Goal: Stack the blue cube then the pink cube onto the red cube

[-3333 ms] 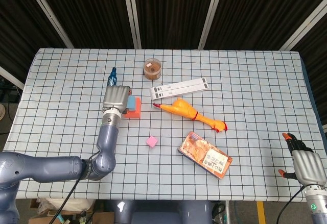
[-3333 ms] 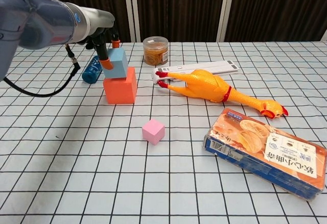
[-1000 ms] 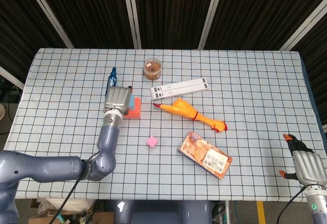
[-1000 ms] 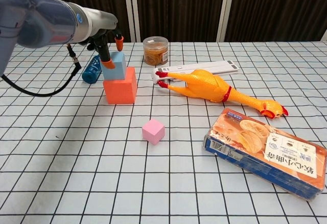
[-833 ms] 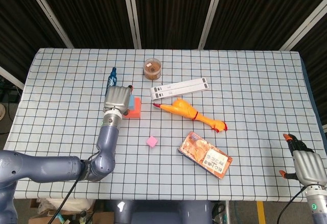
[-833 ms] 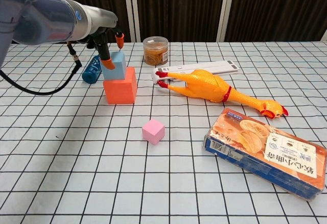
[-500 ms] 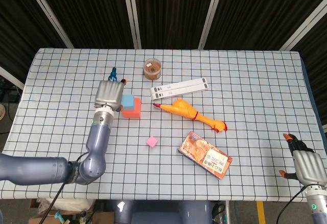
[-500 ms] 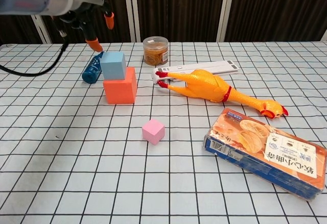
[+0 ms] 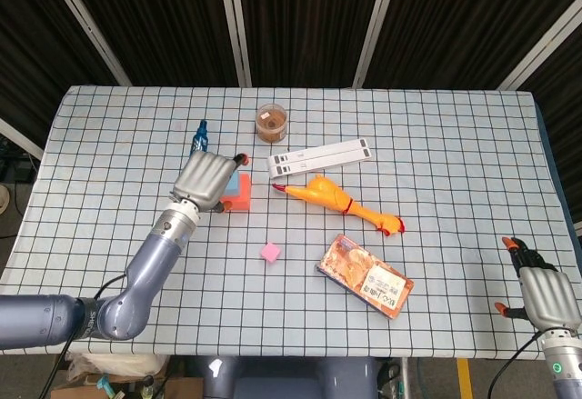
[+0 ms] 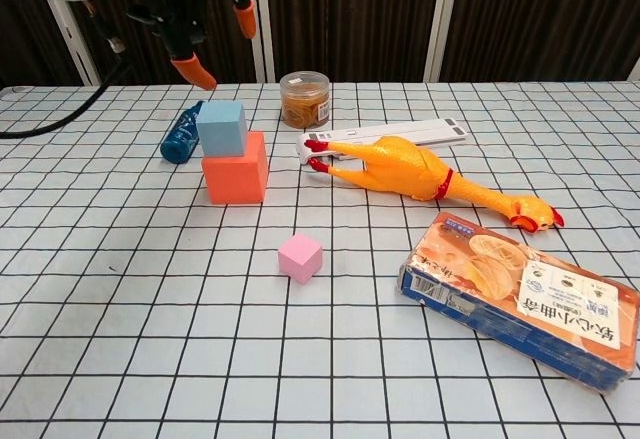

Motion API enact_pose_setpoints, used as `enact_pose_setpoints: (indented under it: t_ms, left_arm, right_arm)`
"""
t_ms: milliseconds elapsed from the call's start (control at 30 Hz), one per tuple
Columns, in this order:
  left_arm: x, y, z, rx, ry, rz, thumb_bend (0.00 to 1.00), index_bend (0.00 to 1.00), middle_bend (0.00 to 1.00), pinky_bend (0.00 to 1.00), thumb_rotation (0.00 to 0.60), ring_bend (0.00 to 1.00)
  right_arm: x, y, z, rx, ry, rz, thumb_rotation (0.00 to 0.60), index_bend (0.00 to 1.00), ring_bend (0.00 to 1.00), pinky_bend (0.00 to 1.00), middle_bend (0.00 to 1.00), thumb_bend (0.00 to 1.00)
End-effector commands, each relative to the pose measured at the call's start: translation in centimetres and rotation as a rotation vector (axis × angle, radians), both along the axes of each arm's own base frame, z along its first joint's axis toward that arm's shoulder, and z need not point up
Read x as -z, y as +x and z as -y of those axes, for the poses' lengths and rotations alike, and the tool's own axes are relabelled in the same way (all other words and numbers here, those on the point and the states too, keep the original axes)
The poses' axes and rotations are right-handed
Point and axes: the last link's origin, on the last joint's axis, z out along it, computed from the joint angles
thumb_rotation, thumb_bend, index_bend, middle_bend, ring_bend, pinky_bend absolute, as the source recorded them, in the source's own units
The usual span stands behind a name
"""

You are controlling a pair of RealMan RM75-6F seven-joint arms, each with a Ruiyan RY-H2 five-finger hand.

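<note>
The blue cube point(image 10: 222, 127) sits on top of the red cube point(image 10: 235, 168) at the left of the table, with nothing touching it. In the head view the red cube point(image 9: 240, 198) and blue cube point(image 9: 231, 184) are partly covered by my left hand point(image 9: 205, 179). That left hand point(image 10: 196, 19) hovers above the stack, fingers apart and empty. The small pink cube point(image 10: 300, 257) lies alone nearer the front, and the pink cube point(image 9: 270, 253) is well clear of both hands. My right hand point(image 9: 542, 294) hovers at the table's front right corner, holding nothing that I can see.
A blue bottle point(image 10: 182, 136) lies just behind the stack. Further right are a jar point(image 10: 304, 99), a white strip point(image 10: 400, 132), a rubber chicken point(image 10: 415, 172) and a snack box point(image 10: 520, 297).
My left hand let go of the blue cube, lifted off the stack and drifted up and right. The blue cube stays on the red cube. The right hand is still.
</note>
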Motion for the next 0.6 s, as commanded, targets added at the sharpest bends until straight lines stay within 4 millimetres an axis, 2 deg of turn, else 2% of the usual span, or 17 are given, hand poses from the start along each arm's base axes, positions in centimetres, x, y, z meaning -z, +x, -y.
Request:
enact_pose_setpoints:
  t_ms: [33,267,600]
  left_arm:
    - [1.1,0.1,1.3,0.05,-0.081,0.003,0.24,0.26,0.89,0.85,0.6,0.77]
    - [2.4,0.1,3.0,0.094,-0.156,-0.049,0.24,0.26,0.89,0.85,0.6,0.77]
    - [6.3,-2.0,3.8,0.04,-0.258,-0.058,0.24,0.29,0.89,0.86,0.6,0.77]
  right_arm:
    - [0.0,0.0,0.0,0.004,0.0,0.0,0.6,0.04,0.18,0.34,0.1,0.13]
    - [-0.1,-0.2,-0.1,0.015,0.0,-0.003,0.6,0.04,0.18,0.34,0.1,0.13]
    - [-0.1,-0.2,-0.1,0.02,0.002,-0.002,0.6,0.04,0.18,0.34,0.1,0.13]
